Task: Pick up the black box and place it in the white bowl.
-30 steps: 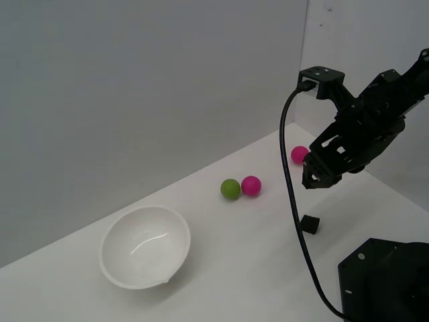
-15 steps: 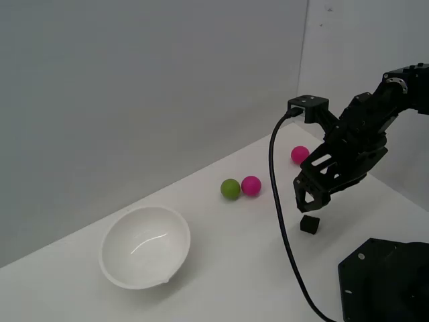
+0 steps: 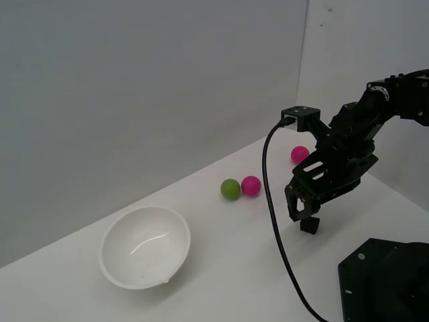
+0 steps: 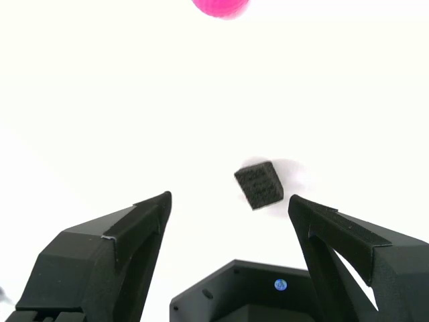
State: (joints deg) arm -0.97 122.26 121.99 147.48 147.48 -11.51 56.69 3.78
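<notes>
In the exterior view I work over a plain white table (image 3: 221, 268) that runs back to a pale grey wall (image 3: 134, 87), with a lighter panel meeting it at a corner toward 1 o'clock. The surface is smooth and matte, lit evenly, with only soft shadows. The white bowl (image 3: 145, 246) sits toward 8 o'clock, wide, glossy and deep, tipped slightly so its hollow faces the camera. Near the middle a green ball (image 3: 230, 189) touches a pink ball (image 3: 251, 185); a second pink ball (image 3: 299, 155) lies farther back toward 2 o'clock, partly behind my arm. My black base block (image 3: 385, 282) fills the corner at 5 o'clock, and a black cable (image 3: 271, 221) hangs in a loop from my wrist. My claw (image 3: 303, 213) points down at the table with its fingers apart, and the black box (image 3: 309, 226) sits on the table right at the fingertips, well apart from the bowl.

In the wrist view the table is washed nearly pure white. The black box (image 4: 259, 184) is a small matte cube with a rough, foam-like grain, turned at an angle so a corner faces me, throwing a faint shadow. It lies ahead of my two black fingers (image 4: 127, 231), in line with the gap between them but nearer one finger, touching neither. My claw (image 4: 231, 208) is spread wide. One pink ball (image 4: 221, 7) shows at the frame edge, well beyond the box.
</notes>
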